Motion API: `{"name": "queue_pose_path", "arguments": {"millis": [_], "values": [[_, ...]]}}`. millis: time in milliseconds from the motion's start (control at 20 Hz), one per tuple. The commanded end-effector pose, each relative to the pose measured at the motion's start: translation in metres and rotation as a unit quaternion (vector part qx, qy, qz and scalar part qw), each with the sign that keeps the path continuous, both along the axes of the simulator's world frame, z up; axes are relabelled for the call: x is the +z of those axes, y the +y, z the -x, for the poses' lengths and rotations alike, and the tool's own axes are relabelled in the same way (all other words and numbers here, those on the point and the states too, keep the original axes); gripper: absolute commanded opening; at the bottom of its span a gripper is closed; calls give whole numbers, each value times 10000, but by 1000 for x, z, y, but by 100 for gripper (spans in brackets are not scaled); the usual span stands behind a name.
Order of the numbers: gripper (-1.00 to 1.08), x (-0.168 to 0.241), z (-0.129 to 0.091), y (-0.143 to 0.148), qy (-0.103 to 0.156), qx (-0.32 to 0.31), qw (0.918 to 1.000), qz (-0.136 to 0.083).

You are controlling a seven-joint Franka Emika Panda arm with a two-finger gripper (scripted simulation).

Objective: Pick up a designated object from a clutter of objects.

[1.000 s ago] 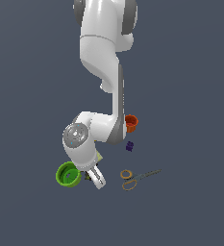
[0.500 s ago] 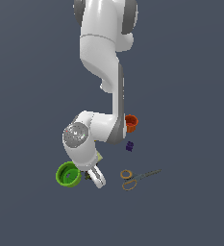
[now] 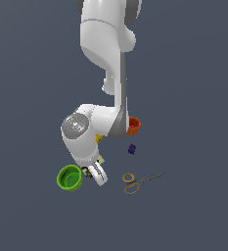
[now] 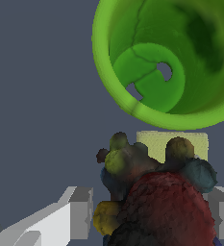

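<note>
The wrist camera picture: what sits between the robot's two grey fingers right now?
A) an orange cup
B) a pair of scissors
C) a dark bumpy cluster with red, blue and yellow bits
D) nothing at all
C: the wrist view shows the dark bumpy cluster filling the space between the fingers, with the green bowl just beyond it.

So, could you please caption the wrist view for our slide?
Claw fingers flank the dark bumpy cluster, with the green cup beyond.
</note>
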State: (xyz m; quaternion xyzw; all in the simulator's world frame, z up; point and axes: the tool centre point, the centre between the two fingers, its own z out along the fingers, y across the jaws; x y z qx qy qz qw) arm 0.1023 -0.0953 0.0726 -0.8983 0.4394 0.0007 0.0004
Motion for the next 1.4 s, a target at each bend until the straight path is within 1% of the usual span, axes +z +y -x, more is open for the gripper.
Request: {"name": "queue_pose_path", "arguments": {"millis": [0, 500, 1350], "values": [[-100, 15, 6, 0, -12, 0, 10000, 0], [-100, 96, 45, -2, -10, -5, 10000, -7], [-100, 253, 118, -6, -6, -12, 10000, 4]]}}
